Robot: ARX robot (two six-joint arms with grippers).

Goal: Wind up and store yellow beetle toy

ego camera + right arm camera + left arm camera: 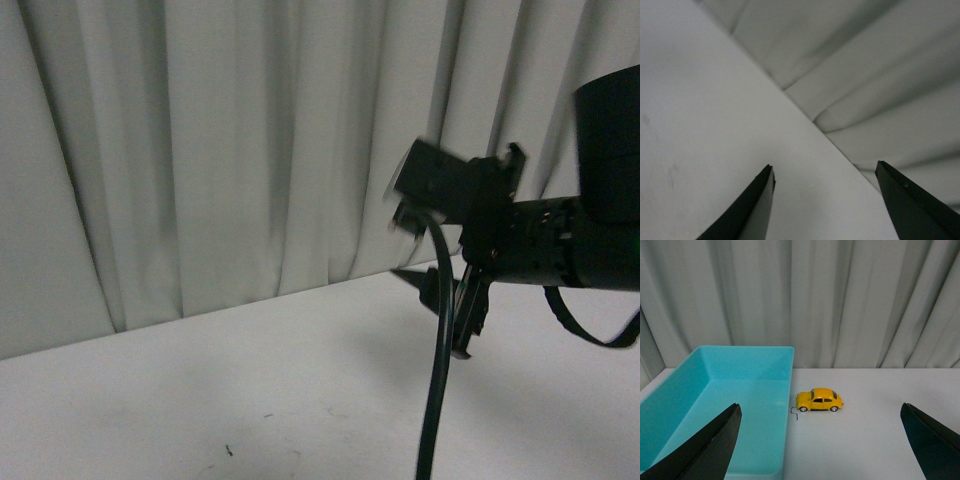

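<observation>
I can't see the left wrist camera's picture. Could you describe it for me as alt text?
A small yellow beetle toy sits on a white table, close beside the outer wall of a turquoise bin, with a pale curtain behind. The left end effector is wide open, its two dark fingers framing the scene in the foreground.

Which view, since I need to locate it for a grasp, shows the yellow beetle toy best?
The left wrist view: the yellow beetle toy stands whole and side-on on the white table, beside the turquoise bin but apart from it. The front and right wrist views show none of it.
</observation>
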